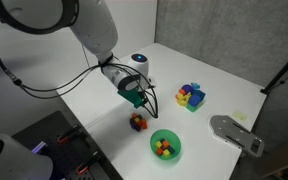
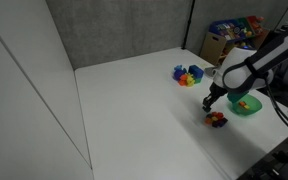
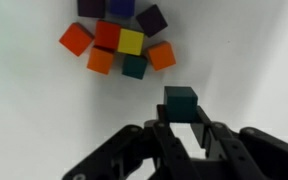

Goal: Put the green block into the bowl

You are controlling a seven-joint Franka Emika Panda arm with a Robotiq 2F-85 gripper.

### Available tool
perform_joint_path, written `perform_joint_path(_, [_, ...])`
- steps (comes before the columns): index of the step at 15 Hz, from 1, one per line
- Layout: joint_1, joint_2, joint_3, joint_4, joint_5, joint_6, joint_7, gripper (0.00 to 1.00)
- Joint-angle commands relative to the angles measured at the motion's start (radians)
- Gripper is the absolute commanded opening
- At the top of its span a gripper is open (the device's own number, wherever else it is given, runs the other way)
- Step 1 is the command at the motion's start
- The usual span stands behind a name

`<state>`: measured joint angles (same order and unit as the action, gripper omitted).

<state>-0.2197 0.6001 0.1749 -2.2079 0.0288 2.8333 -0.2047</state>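
The hand [image 3: 181, 120] is clamped on the green block [image 3: 180, 100]: in the wrist view its two dark fingers [image 3: 162, 128] press against the block's sides and the block's top face shows between them. In both exterior views the hand [image 1: 136, 99] [image 2: 210, 100] hangs over the white counter [image 1: 94, 110] [image 2: 134, 110], lifted clear of its surface, so the green block is in the air and not in the bowl.

Near the hand, on the counter, lies a small cluster of blocks [image 3: 119, 42] [image 1: 137, 122] [image 2: 216, 118]; the wrist view shows orange, red, yellow, teal and purple ones packed close together.

The bowl [image 1: 176, 153] [image 2: 254, 108], bright green and round, stands on the counter just past that cluster, apart from the hand. A few small coloured blocks [image 1: 164, 147] lie inside it.

A second pile of blocks [image 1: 191, 96] [image 2: 188, 75], blue and yellow among them, sits further off on the counter, well apart from the bowl
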Motion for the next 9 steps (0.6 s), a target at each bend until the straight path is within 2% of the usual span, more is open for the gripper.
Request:
perform_joint_path(1, [-0.045,-0.103,-0.05,-0.04,0.017,-0.07,-0.035,0.1])
perform_joint_path(9, [-0.123,-0.199,-0.264,-0.085,0.005,-0.169,-0.053,0.1])
